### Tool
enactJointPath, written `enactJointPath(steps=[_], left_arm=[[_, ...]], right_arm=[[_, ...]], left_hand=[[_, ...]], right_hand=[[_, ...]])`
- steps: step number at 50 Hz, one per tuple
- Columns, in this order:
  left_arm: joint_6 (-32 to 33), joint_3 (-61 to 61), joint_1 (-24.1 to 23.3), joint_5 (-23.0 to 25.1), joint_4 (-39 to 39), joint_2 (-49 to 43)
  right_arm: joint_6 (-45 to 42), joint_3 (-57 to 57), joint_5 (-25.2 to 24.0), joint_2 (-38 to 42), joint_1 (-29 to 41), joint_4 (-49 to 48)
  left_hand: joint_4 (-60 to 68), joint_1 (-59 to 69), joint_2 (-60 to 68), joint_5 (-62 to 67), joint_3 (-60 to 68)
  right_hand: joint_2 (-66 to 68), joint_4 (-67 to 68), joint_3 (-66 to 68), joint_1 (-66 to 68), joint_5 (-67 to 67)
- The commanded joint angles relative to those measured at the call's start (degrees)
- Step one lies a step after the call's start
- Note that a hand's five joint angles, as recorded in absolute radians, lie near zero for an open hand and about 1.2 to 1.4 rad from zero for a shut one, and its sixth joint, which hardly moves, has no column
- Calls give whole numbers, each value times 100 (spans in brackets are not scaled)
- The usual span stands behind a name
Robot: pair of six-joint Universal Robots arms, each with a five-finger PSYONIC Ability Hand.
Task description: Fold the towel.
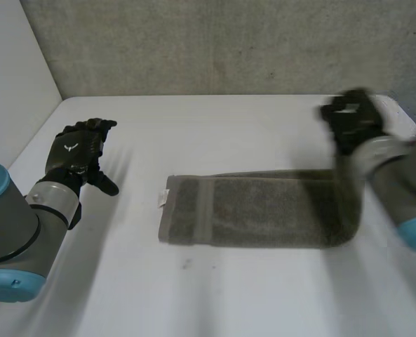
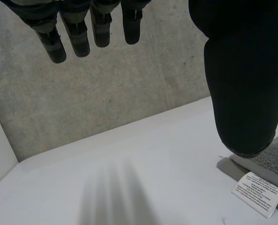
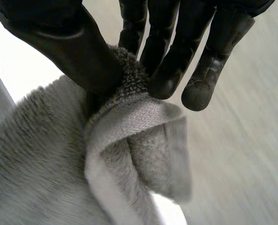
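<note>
Fingers [image 3: 169, 75] of the right hand [image 1: 349, 121] pinch the towel [image 1: 264, 210] by its end.

A bare lab-like test cell: plain white table [image 1: 250, 295] against a rough concrete wall [image 1: 215, 42]

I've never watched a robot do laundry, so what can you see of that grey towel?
The fluffy grey terry towel lies as a long folded strip on the white table, with a flat woven band and a white label at one end. The other end is lifted, pinched between thumb and fingers of the black right hand.
</note>
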Motion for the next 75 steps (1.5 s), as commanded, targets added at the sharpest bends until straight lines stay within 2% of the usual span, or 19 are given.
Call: enactJointPath(steps=[1,6,10,11,12,13,14,20,28,39,46,54,56,57,58,64,69,74,75], left_arm=[[5,-25,0,-1,9,0],[-4,-25,0,-1,9,0],[5,-34,0,8,9,0],[5,-34,0,8,9,0],[5,-34,0,-1,9,0],[5,-34,-8,8,9,0],[5,-34,-8,8,9,0],[5,-43,-26,8,9,0],[5,-52,-70,-1,9,0],[5,-113,-175,8,9,70],[5,-113,-246,8,9,44],[5,-122,-263,8,9,9],[5,-122,-263,8,9,18],[5,-122,-263,8,9,18],[5,-122,-263,8,9,18],[14,-122,-263,8,9,53],[40,-9,-403,-9,-79,236],[40,281,-553,-9,-342,527],[40,282,-553,-9,-343,527]], right_arm=[[-11,-811,21,1136,1991,17],[-20,-1258,56,2057,2921,17],[-29,-1373,99,2348,3081,87],[-29,-1391,135,2393,3090,166],[-29,-1391,135,2393,3090,166],[-11,-1391,205,2376,3090,280],[15,-1400,301,2280,3073,376],[393,-1206,399,1532,2914,483],[1826,-336,223,284,1780,500],[2090,1615,-929,-85,-30,281],[2168,2458,-1587,-77,-741,-412],[2169,2652,-1605,-15,-804,-836],[2169,2652,-1553,-6,-812,-905],[2169,2652,-1553,-6,-812,-906],[2169,2652,-1474,-41,-856,-923],[2081,2617,-834,-216,-1023,-889],[1958,2459,-674,-744,-962,-818],[1351,1861,-639,-788,-355,-581],[1169,1548,-639,-658,115,-485]], left_hand=[[49,13,56,-152,50],[49,13,56,-152,50],[49,13,56,-152,50],[49,13,56,-152,50],[49,13,56,-152,50],[49,13,56,-152,50],[49,13,56,-152,50],[49,13,56,-152,50],[49,13,56,-152,50],[49,13,56,-152,50],[49,13,56,-152,50],[49,13,56,-152,50],[49,13,56,-152,50],[49,13,56,-152,50],[49,13,56,-152,50],[53,18,61,-147,54],[121,85,128,-80,122],[121,85,128,-80,122],[121,85,128,-80,122]], right_hand=[[406,313,336,483,354],[406,313,336,483,354],[406,313,336,483,354],[-1753,-1846,-1823,-1676,-1805],[-1774,-1868,-1844,-1698,-1827],[-5638,-5732,-5708,-5561,-5691],[-6594,-6687,-6664,-6517,-6646],[-6594,-6687,-6664,-6517,-6646],[-6594,-6687,-6664,-6517,-6646],[-6594,-6687,-6664,-6517,-6646],[-4504,-4598,-4574,-4427,-4557],[-3154,-3248,-3224,-3077,-3207],[-612,-706,-682,-536,-665],[-597,-691,-667,-521,-650],[396,303,326,473,343],[406,313,336,483,354],[406,313,336,483,354],[406,313,336,483,354],[406,313,336,483,354]])
